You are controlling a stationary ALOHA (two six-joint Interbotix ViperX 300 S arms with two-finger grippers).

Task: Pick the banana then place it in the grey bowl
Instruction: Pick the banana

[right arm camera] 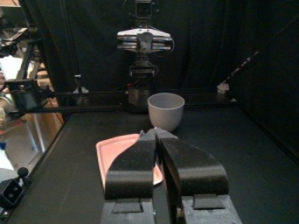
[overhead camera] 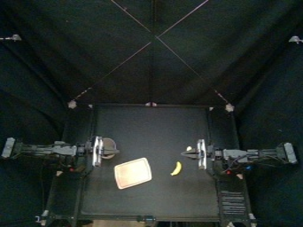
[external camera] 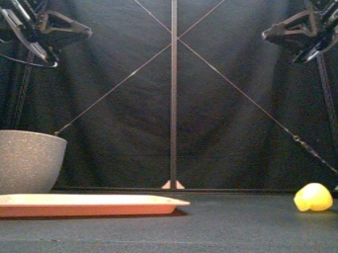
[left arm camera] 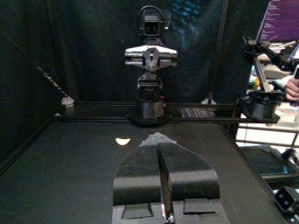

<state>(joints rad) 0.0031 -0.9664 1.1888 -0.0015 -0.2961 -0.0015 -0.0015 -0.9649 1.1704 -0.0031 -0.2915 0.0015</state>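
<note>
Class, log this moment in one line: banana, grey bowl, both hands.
banana: on table, right of pink tray, not held | grey bowl: upright, left | left hand: shut, raised, empty | right hand: shut, raised, empty

Both black arms (overhead camera: pixel 48 151) bear silver cross-plates (left arm camera: pixel 152 57).

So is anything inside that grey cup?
Nothing sticks up out of the cup, and from above its inside looks bare. In the front view its wall hides the bottom. The banana lies on the table, apart from it.
</note>
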